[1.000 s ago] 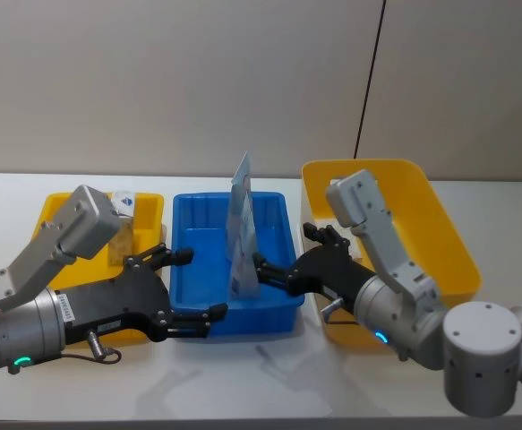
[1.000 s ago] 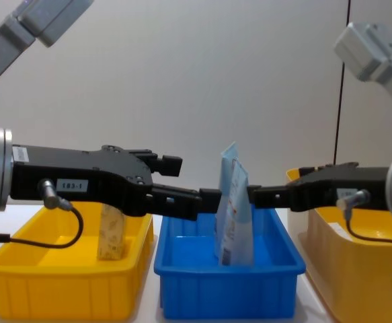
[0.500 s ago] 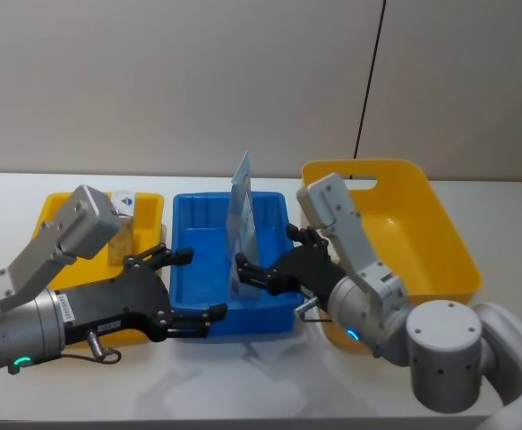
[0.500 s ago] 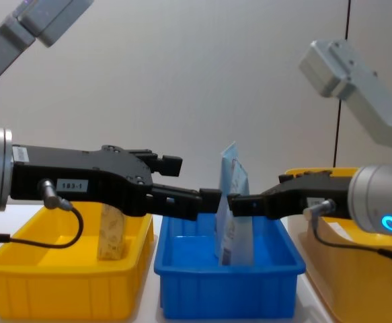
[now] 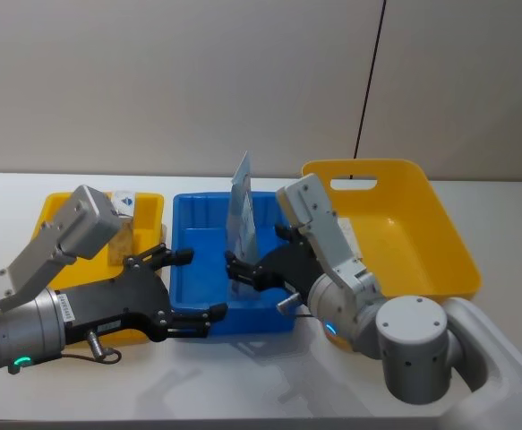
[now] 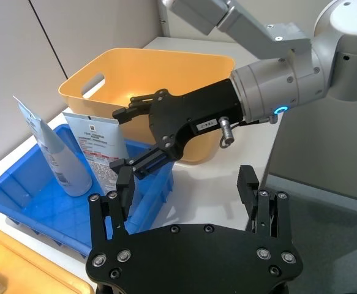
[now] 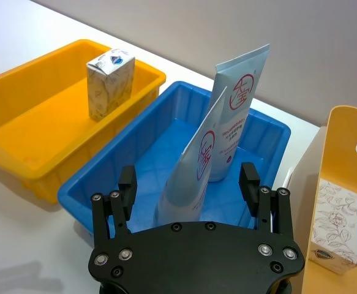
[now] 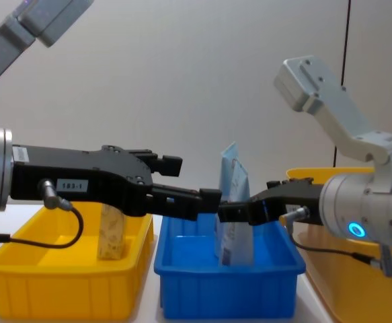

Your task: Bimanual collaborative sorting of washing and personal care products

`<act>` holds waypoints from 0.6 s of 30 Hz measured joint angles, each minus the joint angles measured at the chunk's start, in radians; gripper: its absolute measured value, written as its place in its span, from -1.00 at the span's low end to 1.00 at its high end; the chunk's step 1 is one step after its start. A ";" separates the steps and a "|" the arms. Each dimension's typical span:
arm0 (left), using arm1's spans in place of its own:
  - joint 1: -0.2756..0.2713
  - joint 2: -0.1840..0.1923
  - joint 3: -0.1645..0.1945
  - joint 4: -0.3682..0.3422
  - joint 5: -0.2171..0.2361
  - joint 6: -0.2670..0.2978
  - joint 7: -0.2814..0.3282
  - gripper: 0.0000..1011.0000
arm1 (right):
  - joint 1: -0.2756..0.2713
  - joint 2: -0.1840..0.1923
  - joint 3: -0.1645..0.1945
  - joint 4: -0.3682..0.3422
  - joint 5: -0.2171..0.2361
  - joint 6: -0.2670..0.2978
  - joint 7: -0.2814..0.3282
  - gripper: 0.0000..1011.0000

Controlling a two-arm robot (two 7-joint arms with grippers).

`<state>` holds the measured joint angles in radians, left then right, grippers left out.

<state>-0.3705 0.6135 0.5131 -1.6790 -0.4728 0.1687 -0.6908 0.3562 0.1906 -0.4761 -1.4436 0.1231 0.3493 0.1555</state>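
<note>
Off to the left of my left gripper (image 5: 189, 285), a small speckled pack (image 7: 109, 83) stands upright in the long yellow bin (image 5: 47, 220); its white top carries a blue mark that I cannot read. My left forearm lies low across the front of that bin, a small tag on its black housing reading "183-1" in the chest view, and the left gripper reaches level over the near left corner of the blue bin (image 5: 198, 240) with its fingers spread wide and nothing between them. Just right of it, inside the blue bin, stand two tall light-blue pouches. The nearer pouch (image 7: 193, 170) leans toward my right gripper (image 7: 188, 182) and bears a red ring logo with lines of red print too small to read; from my left wrist its other face shows a white label with a barcode. The farther pouch (image 7: 236, 113) stands taller behind it with the same red ring. My right arm bends down from a raised elbow, its gripper level over the bin, fingers wide on either side of the nearer pouch's lower part, not closed on it. To the right of that gripper, a swirl-patterned pack (image 7: 335, 222) sits in the big yellow bin (image 5: 406, 224).
</note>
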 joint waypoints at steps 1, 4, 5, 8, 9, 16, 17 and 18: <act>0.000 0.000 0.000 0.000 0.000 0.000 0.000 0.98 | 0.002 -0.003 0.000 0.004 -0.002 -0.002 -0.002 0.98; 0.000 0.000 0.000 0.000 0.000 0.000 0.000 0.98 | 0.010 -0.014 -0.001 0.025 -0.008 -0.006 -0.007 0.98; 0.000 0.000 0.000 0.000 0.000 0.000 0.000 0.98 | 0.014 -0.019 -0.001 0.033 -0.011 -0.009 -0.010 0.98; 0.000 0.000 0.000 0.000 0.000 0.000 0.000 0.98 | 0.022 -0.028 -0.001 0.050 -0.016 -0.015 -0.014 0.98; 0.000 0.000 0.000 0.000 0.000 0.000 0.000 0.98 | 0.022 -0.028 -0.001 0.050 -0.016 -0.015 -0.014 0.98; 0.000 0.000 0.000 0.000 0.000 0.000 0.000 0.98 | 0.040 -0.050 0.001 0.090 -0.026 -0.029 -0.023 0.98; 0.000 0.000 0.000 0.000 0.000 0.000 0.000 0.98 | 0.041 -0.052 0.001 0.094 -0.027 -0.031 -0.024 0.98; 0.000 0.000 0.000 0.000 0.000 0.000 0.000 0.98 | 0.043 -0.055 0.001 0.099 -0.028 -0.032 -0.025 0.98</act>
<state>-0.3705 0.6135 0.5131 -1.6791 -0.4728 0.1687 -0.6908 0.3996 0.1361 -0.4749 -1.3446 0.0952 0.3170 0.1304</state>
